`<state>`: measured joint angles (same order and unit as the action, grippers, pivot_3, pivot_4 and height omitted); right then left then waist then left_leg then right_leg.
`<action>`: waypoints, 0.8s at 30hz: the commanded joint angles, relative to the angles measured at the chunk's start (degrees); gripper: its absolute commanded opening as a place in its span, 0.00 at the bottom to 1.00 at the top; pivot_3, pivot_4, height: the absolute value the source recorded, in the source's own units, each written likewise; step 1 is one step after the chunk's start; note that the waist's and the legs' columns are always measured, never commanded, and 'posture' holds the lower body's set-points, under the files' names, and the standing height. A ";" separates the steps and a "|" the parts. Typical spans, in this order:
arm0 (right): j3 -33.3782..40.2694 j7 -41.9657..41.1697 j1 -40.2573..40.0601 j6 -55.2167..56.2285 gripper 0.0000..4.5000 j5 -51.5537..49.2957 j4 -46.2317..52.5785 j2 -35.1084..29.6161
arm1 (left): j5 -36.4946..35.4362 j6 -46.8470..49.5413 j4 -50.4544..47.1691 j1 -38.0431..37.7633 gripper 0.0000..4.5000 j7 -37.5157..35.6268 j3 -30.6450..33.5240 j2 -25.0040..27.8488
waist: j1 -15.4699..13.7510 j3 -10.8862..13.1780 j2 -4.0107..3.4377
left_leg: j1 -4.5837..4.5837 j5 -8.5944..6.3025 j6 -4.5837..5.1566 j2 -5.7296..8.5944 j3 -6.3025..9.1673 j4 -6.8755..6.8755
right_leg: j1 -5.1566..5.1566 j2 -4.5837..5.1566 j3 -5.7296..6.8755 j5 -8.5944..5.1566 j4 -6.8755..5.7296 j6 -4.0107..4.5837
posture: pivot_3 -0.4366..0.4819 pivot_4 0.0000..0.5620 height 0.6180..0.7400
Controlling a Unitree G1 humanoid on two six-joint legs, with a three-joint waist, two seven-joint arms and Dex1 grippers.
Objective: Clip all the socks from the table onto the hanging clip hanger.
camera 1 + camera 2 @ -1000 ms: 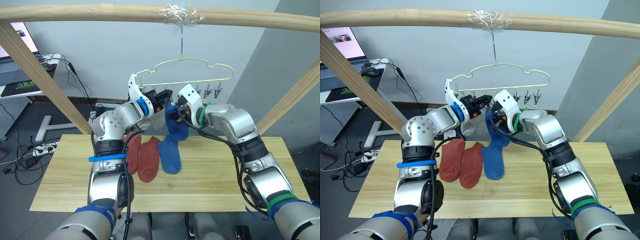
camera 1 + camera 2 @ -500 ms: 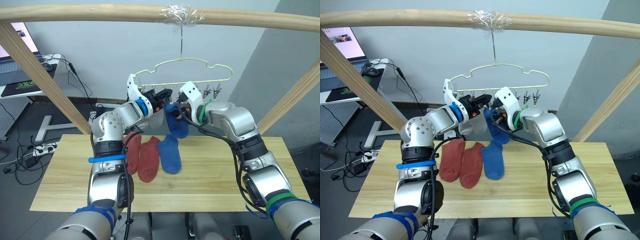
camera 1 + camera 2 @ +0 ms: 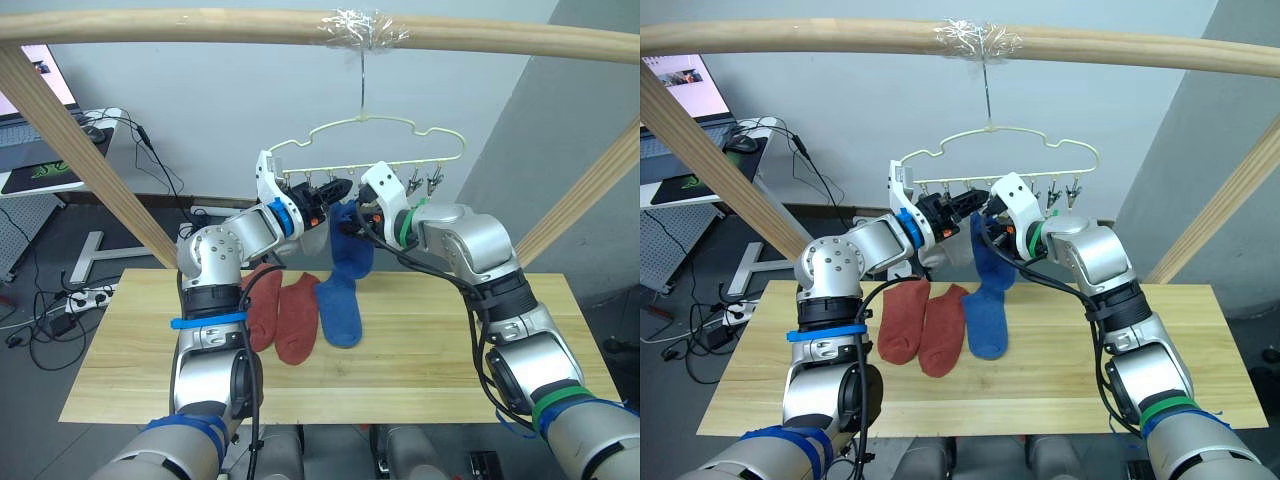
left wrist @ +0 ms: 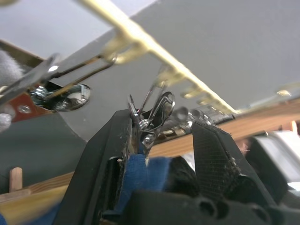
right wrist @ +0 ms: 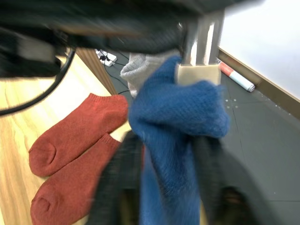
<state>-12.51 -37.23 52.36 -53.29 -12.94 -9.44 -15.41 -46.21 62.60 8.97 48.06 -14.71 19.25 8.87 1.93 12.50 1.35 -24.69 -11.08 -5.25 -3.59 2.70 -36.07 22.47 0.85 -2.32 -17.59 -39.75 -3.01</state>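
Observation:
The pale yellow-green clip hanger (image 3: 400,125) hangs by its hook from the wooden pole. My right gripper (image 3: 351,213) is opening around a blue sock (image 3: 352,250), with its top edge up under the row of clips. My left gripper (image 3: 336,190) stands open around one metal clip (image 4: 151,115), which rests against one finger, with blue fabric just below it. A light grey sock (image 3: 940,255) hangs behind my left forearm. On the table (image 3: 450,360) lie two rust-red socks (image 3: 265,310) (image 3: 297,322) and another blue sock (image 3: 340,312), side by side.
A thick wooden pole frame (image 3: 200,25) crosses overhead, with slanted legs at both sides. Bare clips (image 3: 422,181) hang at the hanger's right end. A white desk (image 3: 60,150) with cables stands far left, beyond the table.
My right gripper has lifted the blue sock's top a little higher, up to the clips. My left gripper has opened at a clip.

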 commanded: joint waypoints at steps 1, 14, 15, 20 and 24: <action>1.05 -0.24 -0.84 -1.14 0.63 -1.27 4.71 -0.54 | -4.44 3.85 -6.47 -1.39 0.51 -2.04 0.56 2.19 | -0.02 0.00 0.00 | 0.00 0.00 0.00 0.00 0.00 0.00 | 0.01 0.00 0.00 0.00 -0.03 0.00 | 0.47 0.25 1.00; 3.49 4.51 -10.24 -10.47 0.99 -4.74 21.77 -1.23 | -8.25 5.90 -22.77 -12.07 0.51 -12.39 -4.08 16.24 | -0.44 -0.03 -0.02 | 0.02 0.03 0.07 -0.01 0.06 0.00 | 0.07 0.00 0.04 0.00 -0.25 0.01 | 0.56 0.24 1.00; 3.85 5.27 -11.03 -11.24 0.99 -4.91 23.44 -1.41 | -7.22 3.65 -23.92 -13.15 0.51 -13.88 -4.81 17.23 | -0.51 -0.04 -0.02 | 0.02 0.03 0.08 -0.01 0.06 0.00 | 0.07 0.00 0.04 0.01 -0.25 0.02 | 0.57 0.24 1.00; 6.65 10.17 -14.28 -15.14 0.99 -4.99 31.15 -0.95 | -4.23 -4.80 -25.75 -16.26 0.51 -21.51 -6.77 21.56 | -0.97 -0.05 -0.02 | 0.03 0.04 0.08 -0.01 0.06 0.01 | 0.07 0.00 0.06 0.02 -0.25 0.04 | 0.58 0.23 1.00; 9.03 16.01 -17.66 -17.27 0.99 -3.76 37.10 1.31 | 0.49 -12.61 -24.93 -16.73 0.51 -28.41 -9.31 25.67 | -1.46 -0.17 0.00 | 0.03 0.05 0.11 -0.02 0.05 0.03 | 0.07 -0.01 0.05 0.03 -0.24 0.07 | 0.58 0.23 1.00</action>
<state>-5.28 -23.76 35.28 -70.12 -16.96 23.50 -14.81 -47.50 54.10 -14.85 31.30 -39.68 10.59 33.10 0.47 12.32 1.35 -24.66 -11.03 -5.14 -3.61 2.75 -36.04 22.55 0.84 -2.28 -17.56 -39.99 -2.94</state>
